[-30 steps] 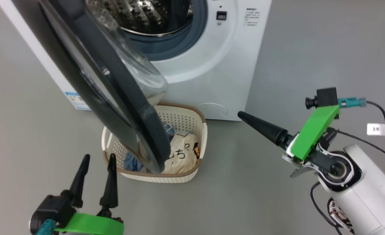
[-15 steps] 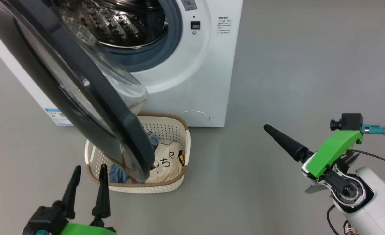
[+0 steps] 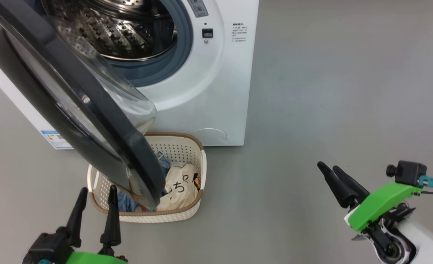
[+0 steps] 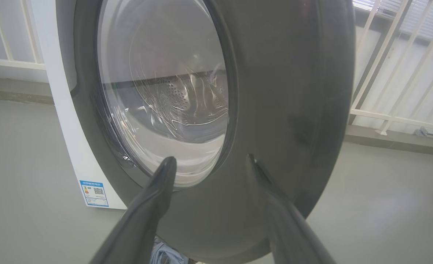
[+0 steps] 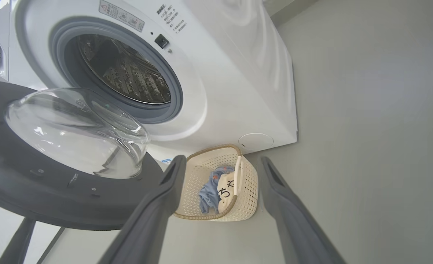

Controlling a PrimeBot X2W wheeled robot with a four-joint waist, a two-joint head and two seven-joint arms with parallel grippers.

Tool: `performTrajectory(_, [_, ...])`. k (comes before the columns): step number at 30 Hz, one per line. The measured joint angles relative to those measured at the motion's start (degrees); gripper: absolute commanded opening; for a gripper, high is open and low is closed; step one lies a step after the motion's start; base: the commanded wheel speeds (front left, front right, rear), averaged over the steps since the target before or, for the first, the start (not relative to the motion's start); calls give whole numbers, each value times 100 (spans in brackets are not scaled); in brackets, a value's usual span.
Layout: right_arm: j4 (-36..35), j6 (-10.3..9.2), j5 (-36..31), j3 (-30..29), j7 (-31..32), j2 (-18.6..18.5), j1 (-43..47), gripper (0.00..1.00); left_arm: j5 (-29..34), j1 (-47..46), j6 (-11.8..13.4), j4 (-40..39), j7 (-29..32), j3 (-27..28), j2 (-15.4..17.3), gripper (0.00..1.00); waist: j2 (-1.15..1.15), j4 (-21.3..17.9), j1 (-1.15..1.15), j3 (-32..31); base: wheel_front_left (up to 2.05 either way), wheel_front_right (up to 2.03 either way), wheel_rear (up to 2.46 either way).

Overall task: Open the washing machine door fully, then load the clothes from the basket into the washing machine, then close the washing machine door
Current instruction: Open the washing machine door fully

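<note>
The white washing machine [image 3: 209,91] stands with its steel drum [image 3: 121,33] exposed. The washing machine door [image 3: 91,113], black-rimmed with a clear glass bowl, is swung out to the left and hangs over the cream basket [image 3: 187,214] on the floor. The clothes lie in the basket, a cream garment [image 3: 179,187] and a blue one [image 3: 124,201], partly hidden by the door. My left gripper [image 3: 97,190] is open, just in front of the door's lower rim [image 4: 282,91]. My right gripper [image 3: 328,167] is open at the lower right, well clear of the machine, its fingers framing the basket [image 5: 245,205].
Grey floor [image 3: 330,91] stretches right of the machine and in front of the basket. A blue label [image 3: 57,138] sits on the machine's lower left corner. White railings [image 4: 396,73] stand behind the machine in the left wrist view.
The head camera has shifted, sliding the scene left and down. My right gripper has drawn back from the machine's lower right corner towards me. The door and left gripper look unchanged.
</note>
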Motion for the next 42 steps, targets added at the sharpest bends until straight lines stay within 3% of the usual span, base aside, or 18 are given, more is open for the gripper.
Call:
performTrajectory(4, [155,0,-366,436,-675,-146,14,100,0,10,0,2,0,9,0,100,0,-34,0,-12,0,0,0])
performTrajectory(8, [414,0,-679,552,-924,-187,14,100,0,10,0,5,0,4,0,100,0,-53,0,-20,0,0,0])
performTrajectory(17, [319,0,-2531,-1279,-956,259,524,100,0,11,0,31,0,2,0,100,0,-74,0,-75,0,0,0])
performTrajectory(24, [185,0,-3866,-2181,-956,590,1133,100,0,90,0,35,0,-23,0,100,0,-29,0,-159,0,0,0])
performTrajectory(32, [172,0,-4383,-2562,-956,890,1509,100,0,100,0,41,0,-40,3,100,0,11,0,-183,0,0,0])
performTrajectory(42, [199,1,-4420,-2677,-956,1046,1669,100,0,101,0,41,0,-35,30,100,0,-15,0,-162,0,0,0])
